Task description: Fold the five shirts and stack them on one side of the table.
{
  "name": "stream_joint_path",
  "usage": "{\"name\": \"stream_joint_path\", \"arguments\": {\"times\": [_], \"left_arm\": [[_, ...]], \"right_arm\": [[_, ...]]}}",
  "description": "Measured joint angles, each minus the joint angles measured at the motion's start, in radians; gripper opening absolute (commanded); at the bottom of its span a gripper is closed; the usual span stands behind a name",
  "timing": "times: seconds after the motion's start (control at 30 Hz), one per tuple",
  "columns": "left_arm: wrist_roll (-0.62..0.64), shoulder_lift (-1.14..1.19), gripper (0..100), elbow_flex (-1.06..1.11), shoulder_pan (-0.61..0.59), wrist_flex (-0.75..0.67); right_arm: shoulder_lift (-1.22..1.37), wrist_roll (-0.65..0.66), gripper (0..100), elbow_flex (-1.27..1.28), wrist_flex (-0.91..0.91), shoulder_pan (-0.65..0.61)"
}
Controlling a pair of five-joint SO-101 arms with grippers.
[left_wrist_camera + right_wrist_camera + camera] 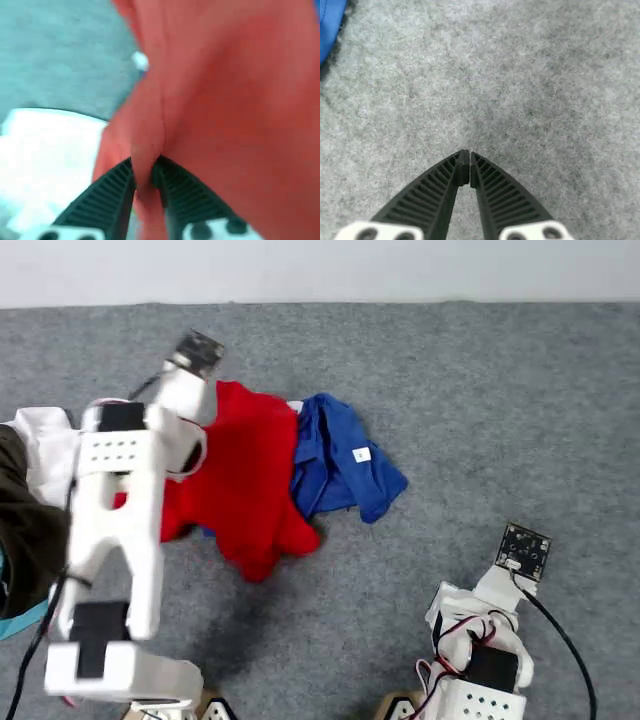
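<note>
A red shirt (245, 485) lies crumpled left of the table's middle, partly over a blue shirt (340, 462) with a white tag. My left gripper (146, 172) is shut on a fold of the red shirt (225, 100), at its left edge beneath the raised left arm (125, 500). A white shirt (45, 450) and a dark garment (25, 525) lie at the left edge. My right gripper (469, 161) is shut with nothing in it, low over bare grey cloth near the front right, at the folded right arm (480, 640).
The grey felt table top (500, 410) spreads wide to the right and back. A teal edge (20, 620) peeks out under the dark garment at the left. A corner of the blue shirt (330, 25) lies off from the right gripper.
</note>
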Motion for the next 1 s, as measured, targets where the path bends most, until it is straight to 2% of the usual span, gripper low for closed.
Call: {"name": "stream_joint_path", "arguments": {"times": [0.2,0.4,0.7,0.9,1.0], "left_arm": [[0.0,-0.262,1,0.0,-0.114,0.0],[0.0,-0.436,1,-0.002,-0.313,-0.031],[-0.006,-0.459,1,-0.002,-0.689,-0.279],[-0.041,-0.459,2,-0.002,-0.815,-0.364],[-0.052,-0.462,11,0.014,-0.847,-0.385]], "right_arm": [[0.0,0.0,1.0,0.0,0.0,0.0],[0.0,0.0,1.0,0.0,0.0,0.0],[0.0,0.0,1.0,0.0,0.0,0.0],[0.0,0.0,1.0,0.0,0.0,0.0],[0.0,0.0,1.0,0.0,0.0,0.0]]}}
